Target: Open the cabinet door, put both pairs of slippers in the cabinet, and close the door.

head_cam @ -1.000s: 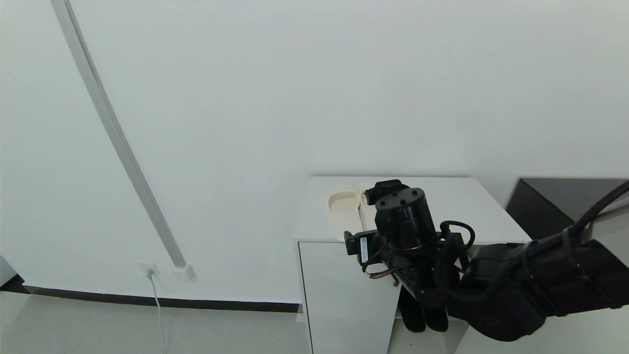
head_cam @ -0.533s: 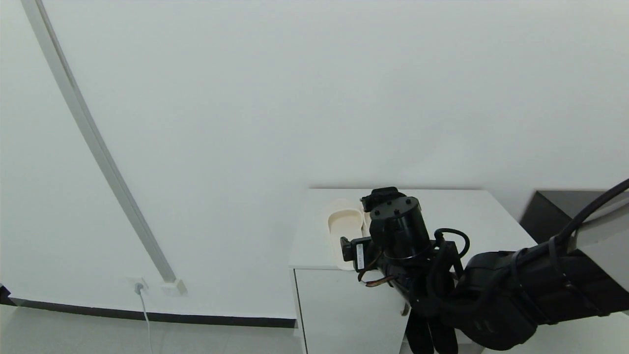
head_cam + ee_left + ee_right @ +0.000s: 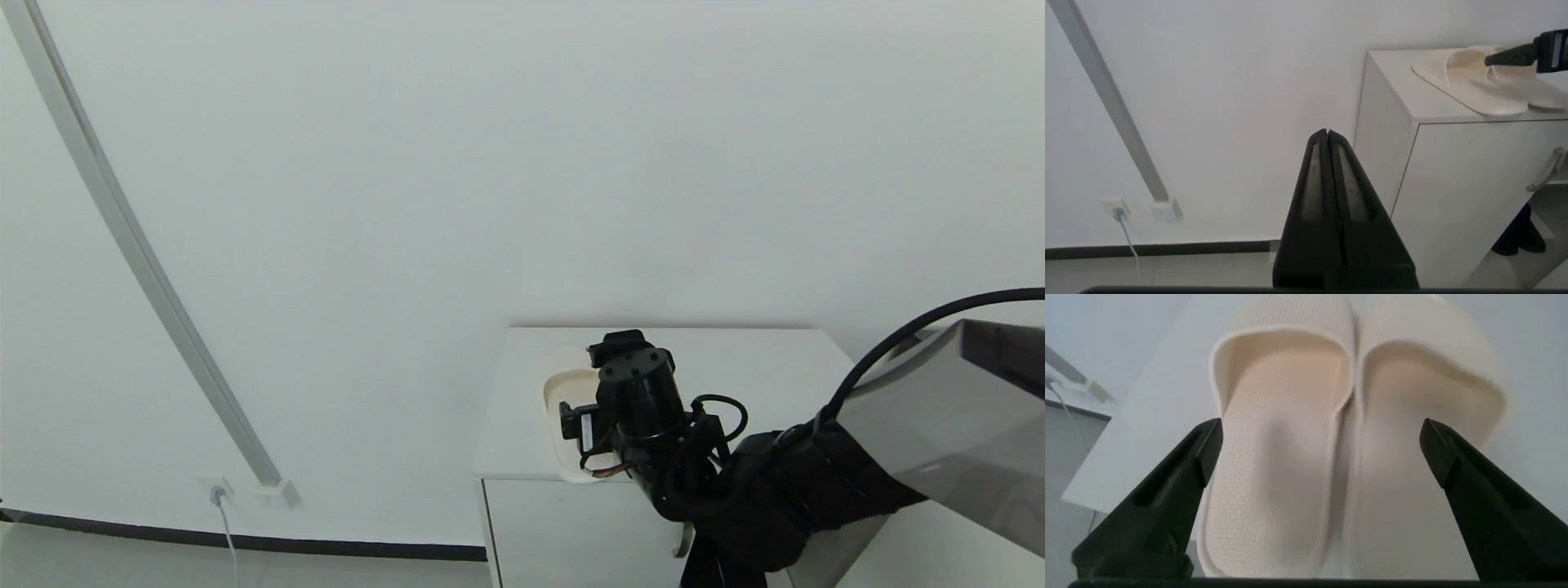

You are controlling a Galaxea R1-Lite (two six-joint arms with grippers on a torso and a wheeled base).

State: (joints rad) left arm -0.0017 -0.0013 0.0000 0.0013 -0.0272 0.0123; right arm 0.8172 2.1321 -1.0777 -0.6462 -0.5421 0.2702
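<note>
A cream pair of slippers [image 3: 571, 392] lies side by side on top of the white cabinet [image 3: 522, 425]. My right gripper [image 3: 1323, 506] is open just above that pair [image 3: 1282, 457], one finger at the outer edge of the left slipper, the other over the right one. From the left wrist view its dark finger [image 3: 1535, 53] shows over the cream pair [image 3: 1478, 77]. My left gripper [image 3: 1327, 139] is shut on nothing, out in front of the cabinet [image 3: 1396, 90] and to its left. A black pair of slippers [image 3: 1519, 237] shows low down past the door panel, whose handle [image 3: 1553, 167] sticks out.
A grey strip [image 3: 122, 237] runs slantwise down the white wall to a socket with a plugged cable [image 3: 216, 492]. Open floor lies left of the cabinet.
The head camera has shifted, so the whole picture moved. Against the cabinet, my right arm has gone a little left and now covers more of the cream pair.
</note>
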